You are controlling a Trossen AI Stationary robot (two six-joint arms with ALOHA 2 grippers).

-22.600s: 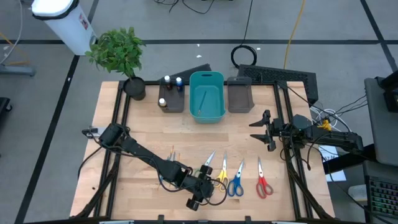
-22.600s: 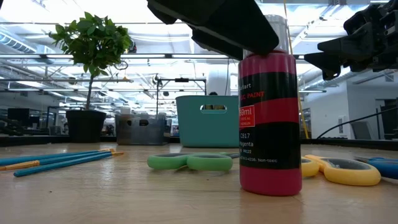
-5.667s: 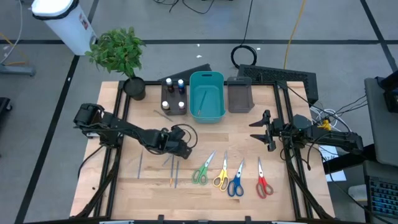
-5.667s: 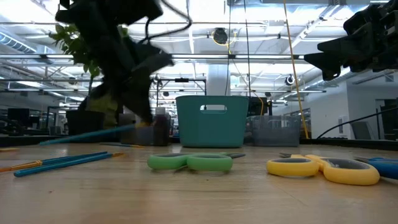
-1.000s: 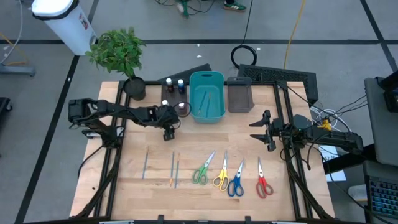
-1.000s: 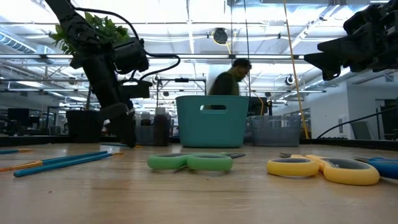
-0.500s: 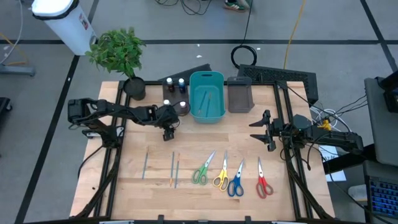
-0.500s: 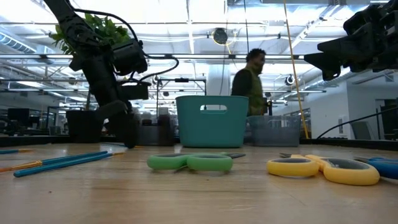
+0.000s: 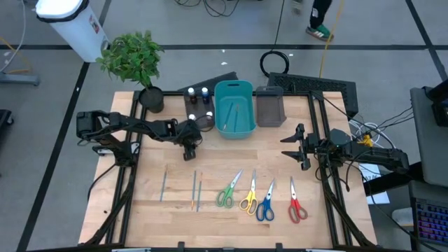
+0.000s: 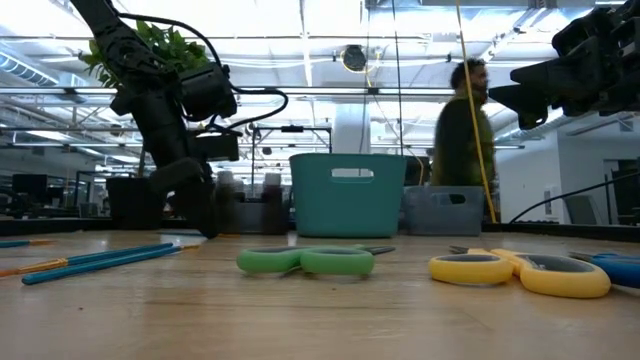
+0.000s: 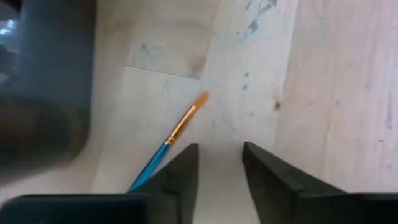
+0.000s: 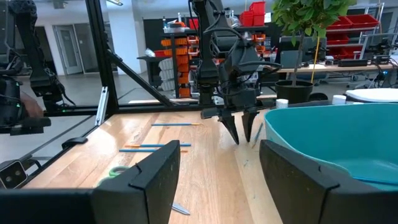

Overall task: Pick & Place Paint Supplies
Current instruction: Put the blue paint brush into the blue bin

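Your left gripper (image 9: 190, 152), left of centre in the high view, has just narrowed its fingers over a thin blue-handled brush (image 11: 166, 140) on the wooden bench (image 9: 280, 203) without yet clasping it, so pickup looks imminent; the right gripper (image 9: 297, 147) waits half open.

Teal plastic bin (image 9: 233, 107) at table's far edge, dark grey bin (image 9: 270, 108) just beside it, 2nd dark grey bin (image 9: 198, 110) on its other side, potted plant (image 9: 134, 61) at far corner, person (image 10: 463, 132) walking in bkgd, wood tabletop (image 9: 231, 222).
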